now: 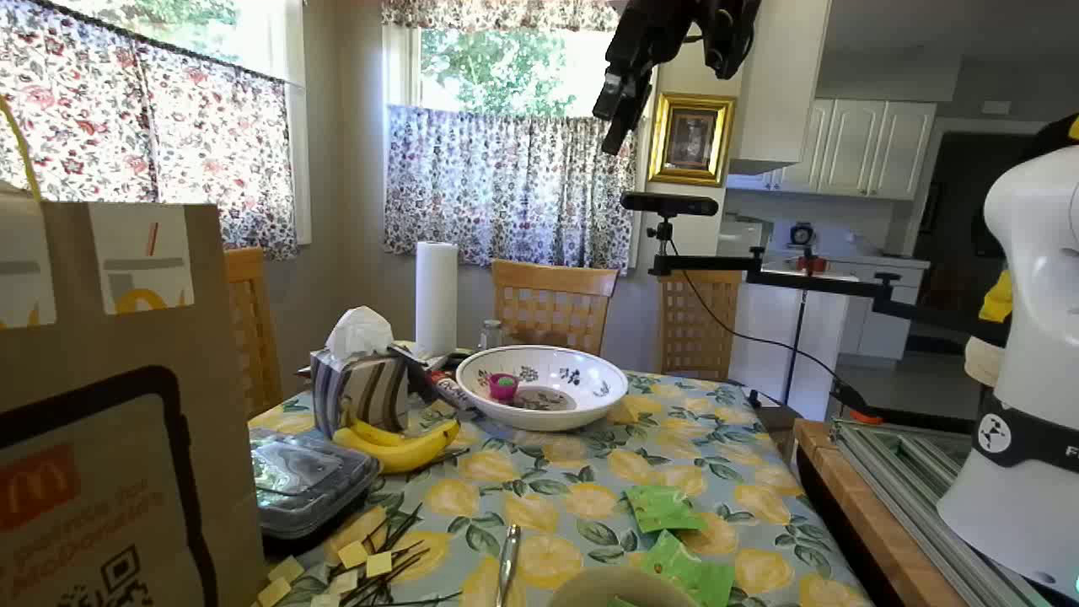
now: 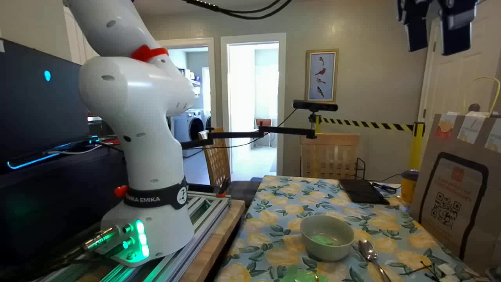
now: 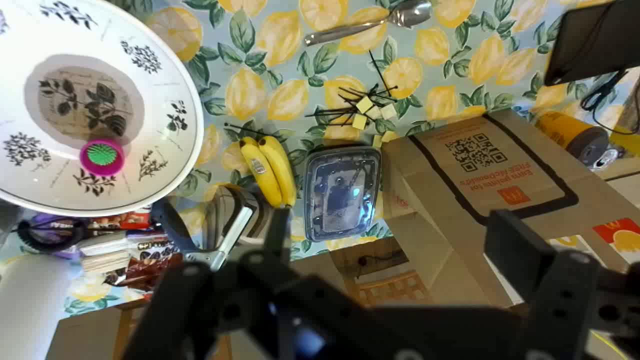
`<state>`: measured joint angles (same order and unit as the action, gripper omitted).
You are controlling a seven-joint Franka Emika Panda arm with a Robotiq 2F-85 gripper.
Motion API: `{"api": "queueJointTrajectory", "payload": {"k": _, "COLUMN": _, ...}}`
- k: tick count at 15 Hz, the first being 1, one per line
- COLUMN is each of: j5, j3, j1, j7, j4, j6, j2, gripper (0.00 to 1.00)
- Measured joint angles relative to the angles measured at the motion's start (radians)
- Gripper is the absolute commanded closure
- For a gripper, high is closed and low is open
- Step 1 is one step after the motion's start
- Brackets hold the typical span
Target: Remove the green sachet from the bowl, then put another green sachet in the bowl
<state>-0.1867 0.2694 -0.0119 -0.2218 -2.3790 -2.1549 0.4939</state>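
Note:
The wide white bowl (image 1: 539, 420) stands at the table's far end in an exterior view and at the left of the wrist view (image 3: 160, 102). It holds a pink cup (image 3: 102, 157) with something green in it. A smaller pale bowl (image 2: 328, 250) holds a green sachet (image 2: 323, 239). Two more green sachets (image 1: 662, 508) (image 1: 689, 575) lie on the tablecloth near the small bowl. My gripper (image 1: 670, 97) is high above the table, its fingers apart with nothing between them; it also shows in an exterior view (image 2: 435, 45) and the wrist view (image 3: 400, 240).
A paper bag (image 2: 450, 196) stands on the table. A lidded container (image 3: 342, 192), bananas (image 3: 270, 170), sticks with yellow squares (image 3: 365, 106), a spoon (image 2: 370, 254), a tissue box (image 1: 358, 392) and a paper towel roll (image 1: 436, 295) are also there. A camera arm (image 1: 759, 271) reaches beside the table.

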Motion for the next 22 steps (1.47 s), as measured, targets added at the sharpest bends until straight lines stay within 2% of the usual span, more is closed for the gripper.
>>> {"api": "queueJointTrajectory", "payload": {"k": 7, "j5": 0.0, "j3": -0.002, "j1": 0.002, "j7": 0.0, "j4": 0.0, "j6": 0.0, "j2": 0.0, "gripper": 0.0}}
{"api": "queueJointTrajectory", "payload": {"k": 10, "j5": -0.002, "j3": -0.02, "j1": -0.014, "j7": -0.071, "j4": -0.01, "j6": 0.053, "j2": -0.016, "gripper": 0.0}}
{"api": "queueJointTrajectory", "payload": {"k": 16, "j5": -0.007, "j3": -0.083, "j1": -0.084, "j7": -0.213, "j4": -0.064, "j6": 0.095, "j2": -0.131, "gripper": 0.0}}
{"api": "queueJointTrajectory", "payload": {"k": 19, "j5": 0.001, "j3": -0.115, "j1": -0.093, "j7": -0.291, "j4": -0.067, "j6": 0.133, "j2": -0.197, "gripper": 0.0}}
{"api": "queueJointTrajectory", "payload": {"k": 22, "j5": 0.064, "j3": -0.161, "j1": -0.093, "j7": -0.334, "j4": -0.069, "j6": 0.134, "j2": -0.264, "gripper": 0.0}}
